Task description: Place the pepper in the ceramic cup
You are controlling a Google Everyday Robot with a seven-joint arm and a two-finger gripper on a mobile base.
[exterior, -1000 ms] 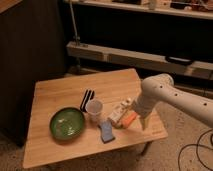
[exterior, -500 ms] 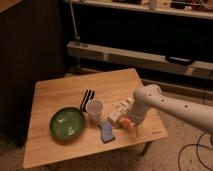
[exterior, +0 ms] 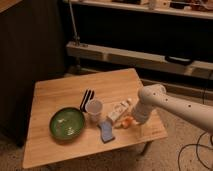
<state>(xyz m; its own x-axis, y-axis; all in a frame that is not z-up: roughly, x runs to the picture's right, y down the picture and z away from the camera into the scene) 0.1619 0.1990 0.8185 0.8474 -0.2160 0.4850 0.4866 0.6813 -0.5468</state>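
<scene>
The orange pepper (exterior: 127, 121) lies on the wooden table (exterior: 60, 92) near its right front, partly hidden by my arm. The pale ceramic cup (exterior: 94, 110) stands upright near the table's middle, left of the pepper. My gripper (exterior: 133, 119) is down at the pepper, at the end of the white arm (exterior: 170, 106) that reaches in from the right. The arm's wrist covers the gripper's tips.
A white labelled bottle (exterior: 119, 110) lies between cup and pepper. A wide green bowl (exterior: 66, 123) sits at the front left. A blue sponge (exterior: 106, 132) lies in front of the cup. Black utensils (exterior: 87, 98) lie behind it. Shelving stands behind the table.
The arm has lowered, bringing the gripper down onto the pepper. The objects on the table have not moved.
</scene>
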